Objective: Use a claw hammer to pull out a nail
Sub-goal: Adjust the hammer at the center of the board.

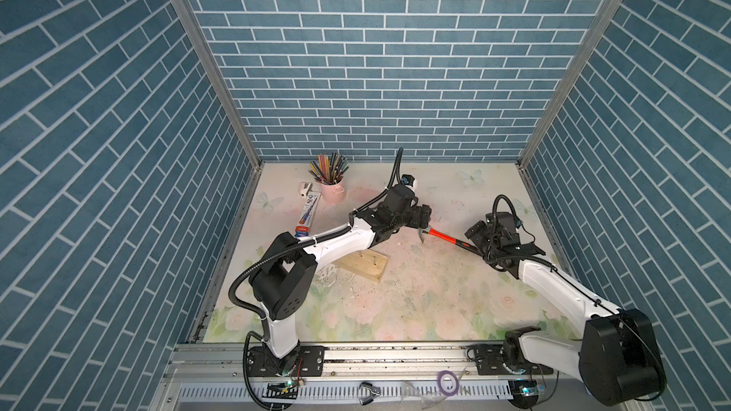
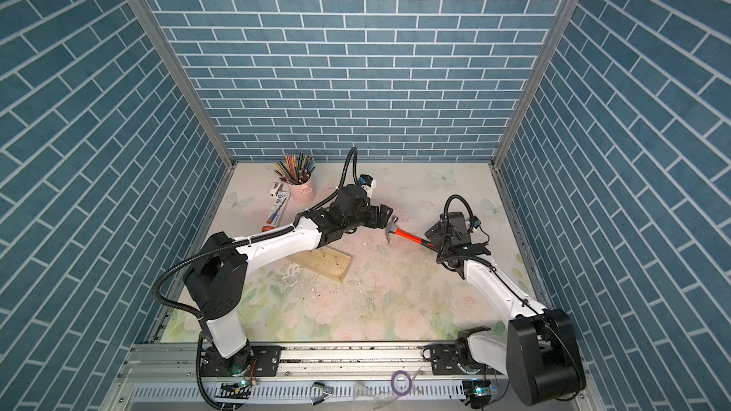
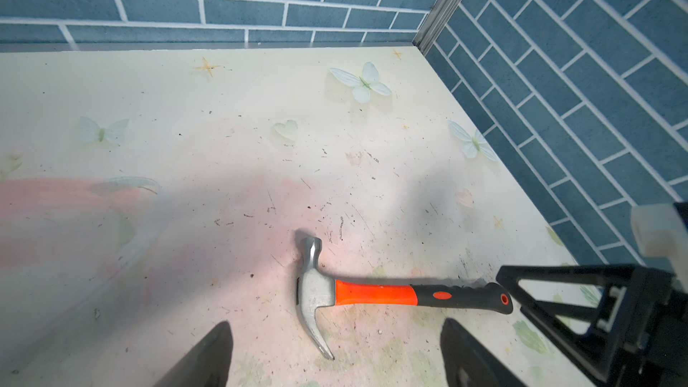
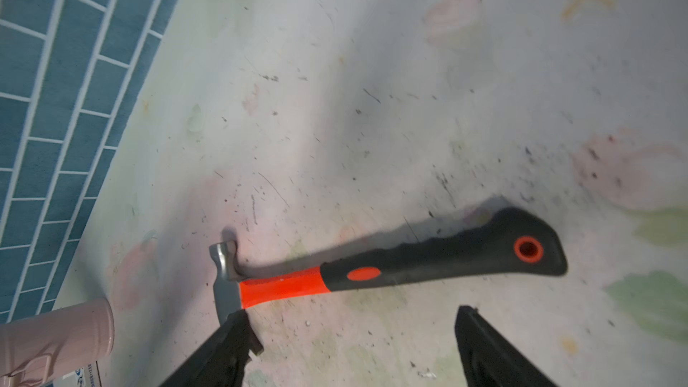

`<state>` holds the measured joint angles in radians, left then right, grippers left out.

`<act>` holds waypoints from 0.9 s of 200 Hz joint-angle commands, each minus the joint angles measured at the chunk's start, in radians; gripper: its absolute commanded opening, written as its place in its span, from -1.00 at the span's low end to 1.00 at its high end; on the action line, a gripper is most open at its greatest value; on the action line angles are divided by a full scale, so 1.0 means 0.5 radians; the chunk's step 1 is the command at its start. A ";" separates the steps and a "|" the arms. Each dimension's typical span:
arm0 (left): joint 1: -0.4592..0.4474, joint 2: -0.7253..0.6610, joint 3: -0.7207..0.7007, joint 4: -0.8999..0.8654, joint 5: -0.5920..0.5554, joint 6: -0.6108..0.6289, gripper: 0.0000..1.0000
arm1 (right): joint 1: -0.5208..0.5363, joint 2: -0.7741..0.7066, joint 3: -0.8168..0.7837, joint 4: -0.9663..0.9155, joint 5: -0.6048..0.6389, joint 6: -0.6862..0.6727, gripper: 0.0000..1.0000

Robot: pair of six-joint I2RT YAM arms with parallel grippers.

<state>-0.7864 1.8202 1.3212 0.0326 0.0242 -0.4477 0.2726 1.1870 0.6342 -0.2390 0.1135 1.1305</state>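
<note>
Two pincers, wide open, gripping nothing: left pincer (image 3: 335, 329) over head of claw hammer (image 3: 372, 294), right pincer (image 4: 353, 312) near its handle end. Hammer flat on table (image 1: 435, 290), toward right edge. Carton (image 1: 308, 211) near far left corner: print illegible.

The claw hammer (image 3: 374, 293) is lying flat on its side on the table (image 1: 415, 294), showing a grey steel head, curved claw, orange-red shaft and black red-dotted grip, its handle pointing rightward.
</note>
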 commanded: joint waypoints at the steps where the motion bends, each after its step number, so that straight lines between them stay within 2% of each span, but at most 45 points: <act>1: 0.024 0.026 0.021 0.030 0.078 0.018 0.76 | -0.017 -0.012 -0.056 -0.086 -0.074 0.295 0.73; 67: 0.045 -0.085 -0.136 0.050 0.012 -0.018 0.76 | -0.168 0.213 -0.026 0.012 -0.073 0.284 0.70; 90: 0.063 -0.133 -0.205 0.054 -0.044 -0.059 0.76 | -0.255 0.333 0.014 0.032 -0.171 0.277 0.73; 114: 0.076 -0.167 -0.266 0.089 -0.052 -0.089 0.76 | -0.288 0.414 0.022 0.124 -0.114 0.224 0.74; 137: 0.085 -0.158 -0.260 0.088 -0.048 -0.097 0.76 | -0.361 0.574 0.085 0.231 -0.163 0.115 0.72; 180: 0.082 -0.158 -0.262 0.074 -0.088 -0.139 0.76 | -0.388 0.981 0.456 0.240 -0.195 -0.248 0.64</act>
<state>-0.7502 1.7615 1.1950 0.0509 0.0120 -0.4900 0.0818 1.5742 0.7860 -0.1345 0.0364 1.1210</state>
